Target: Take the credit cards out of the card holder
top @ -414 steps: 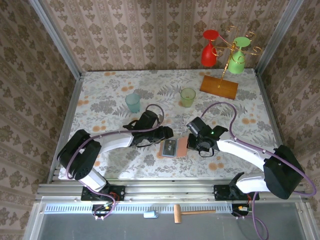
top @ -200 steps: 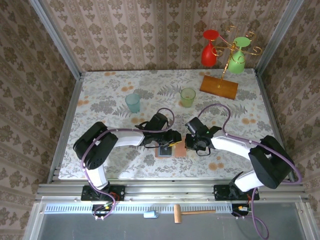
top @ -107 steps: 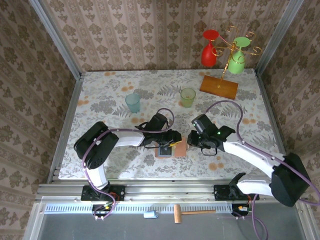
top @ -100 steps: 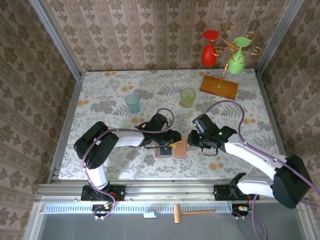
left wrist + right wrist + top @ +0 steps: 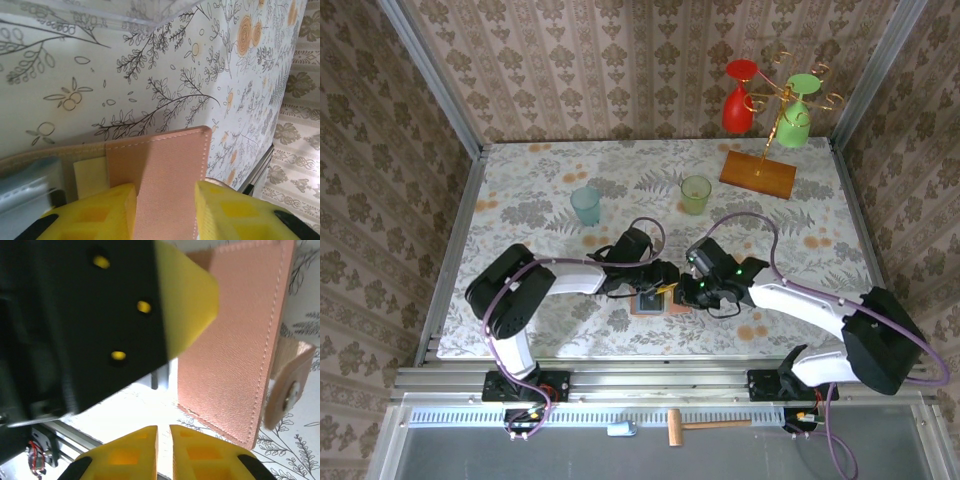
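Note:
The salmon-pink card holder (image 5: 660,299) lies open on the flowered table between the two arms, and a dark credit card (image 5: 653,299) shows on its inner face. My left gripper (image 5: 666,287) reaches in from the left. In the left wrist view its yellow fingers (image 5: 100,207) are parted over the holder's pink flap (image 5: 165,165), beside a grey-blue pocket (image 5: 25,180). My right gripper (image 5: 696,290) is at the holder's right edge. Its fingers (image 5: 130,452) are almost together, with nothing between them and the pink cover (image 5: 235,340) just ahead.
A teal cup (image 5: 586,205) and a green cup (image 5: 696,193) stand behind the holder. At the back right an orange stand base (image 5: 758,173) carries a red glass (image 5: 737,105) and a green glass (image 5: 797,120). A clear plastic edge (image 5: 100,17) lies beyond the holder.
My right gripper has swung back left and down to the holder's right edge. The left gripper has moved a little to the right, over the flap.

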Robot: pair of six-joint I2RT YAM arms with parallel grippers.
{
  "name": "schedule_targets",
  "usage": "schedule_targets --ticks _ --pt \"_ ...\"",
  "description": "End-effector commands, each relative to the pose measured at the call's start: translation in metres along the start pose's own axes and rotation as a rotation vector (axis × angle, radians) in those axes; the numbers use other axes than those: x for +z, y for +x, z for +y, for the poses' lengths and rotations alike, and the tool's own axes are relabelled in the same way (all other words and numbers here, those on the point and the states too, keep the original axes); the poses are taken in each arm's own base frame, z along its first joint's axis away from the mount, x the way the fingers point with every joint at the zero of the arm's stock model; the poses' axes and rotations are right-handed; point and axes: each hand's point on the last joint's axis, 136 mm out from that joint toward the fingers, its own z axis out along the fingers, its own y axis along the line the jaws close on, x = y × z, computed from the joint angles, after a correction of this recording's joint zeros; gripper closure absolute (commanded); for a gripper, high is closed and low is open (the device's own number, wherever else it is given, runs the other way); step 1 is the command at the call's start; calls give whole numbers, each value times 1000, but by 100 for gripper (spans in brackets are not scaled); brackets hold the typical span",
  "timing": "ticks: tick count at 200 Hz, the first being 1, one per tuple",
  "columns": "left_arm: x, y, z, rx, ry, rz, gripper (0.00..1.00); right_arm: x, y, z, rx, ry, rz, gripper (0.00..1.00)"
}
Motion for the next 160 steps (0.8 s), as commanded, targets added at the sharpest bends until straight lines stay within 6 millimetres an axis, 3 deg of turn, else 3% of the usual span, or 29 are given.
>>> schedule_targets --ticks 1,57,98,125,160 --pt "-19 -8 -14 13 38 -55 64 5 -3 -13 33 62 -30 88" --pt "-51 -6 -10 23 -8 -102 64 5 -10 -16 27 88 -61 88" --pt "-65 9 22 6 -127 -98 64 6 -14 -11 15 85 -66 88" --pt "-69 15 45 -9 -194 -92 65 17 -15 -11 17 93 -41 88" --pt "-72 18 60 -21 -236 -92 65 21 -18 -6 14 84 -33 89"
